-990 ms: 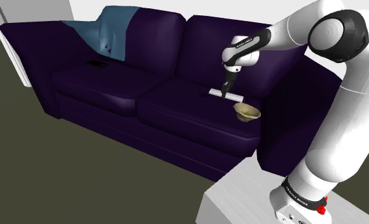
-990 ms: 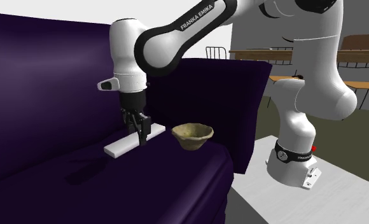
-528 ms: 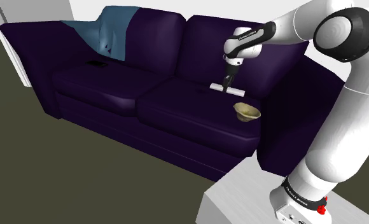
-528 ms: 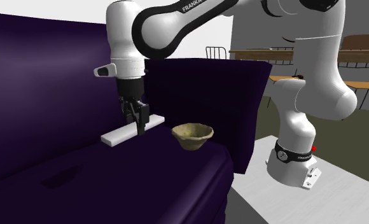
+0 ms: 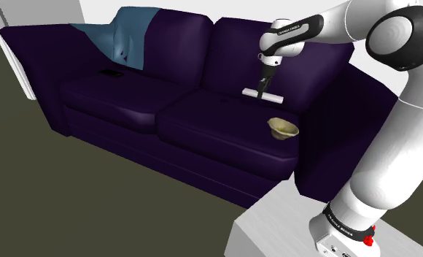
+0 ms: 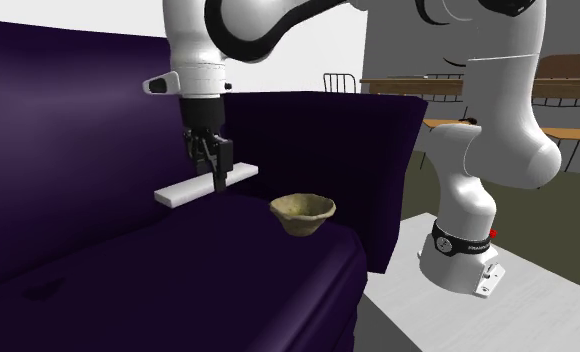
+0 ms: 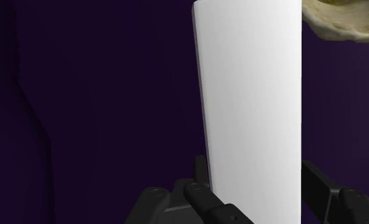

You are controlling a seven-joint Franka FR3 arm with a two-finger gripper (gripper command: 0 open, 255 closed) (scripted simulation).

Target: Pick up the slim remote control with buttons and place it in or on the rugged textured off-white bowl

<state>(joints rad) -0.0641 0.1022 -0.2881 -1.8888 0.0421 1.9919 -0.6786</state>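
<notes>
The remote is drawn as a plain white slim bar. It hangs level above the sofa seat, clasped near its middle by my black gripper. In the second exterior view the remote floats clear of the cushion, the gripper shut on it. In the wrist view the white remote runs away from me between both fingers. The rough tan bowl rests upright on the seat's corner, below and beside the held remote; its bowl rim shows past the remote's far end.
A dark purple sofa carries a blue cloth over its backrest and a small dark item on the far cushion. The white stand sits by the sofa's arm. Wooden furniture stands behind.
The gripper has risen with the remote, lifting it from just above the cushion to well clear of it. The bowl has stayed put.
</notes>
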